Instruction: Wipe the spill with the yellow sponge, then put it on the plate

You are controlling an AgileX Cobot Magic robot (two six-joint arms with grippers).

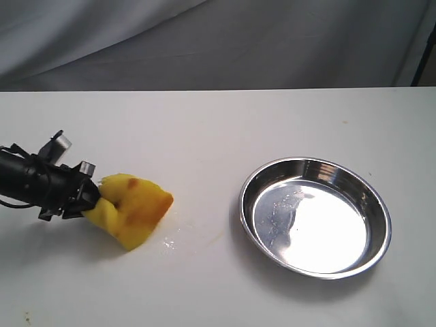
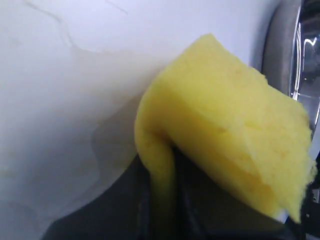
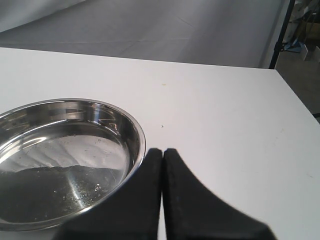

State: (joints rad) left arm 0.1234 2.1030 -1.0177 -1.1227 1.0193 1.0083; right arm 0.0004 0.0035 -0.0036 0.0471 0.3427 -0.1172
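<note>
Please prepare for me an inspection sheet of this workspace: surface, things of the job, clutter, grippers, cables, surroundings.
Surface: white table, with a pale wet smear of the spill beside the yellow sponge.
Job's things: yellow sponge orange-stained, folded in a grip; plate shiny, nothing in it, apart from the sponge.
Clutter: nothing seen.
Grippers: left gripper shut on the yellow sponge; right gripper shut, holding nothing, near the plate's rim.
Cables: thin dark wire on the left arm.
Surroundings: grey cloth backdrop; dark stand at the right edge.
</note>
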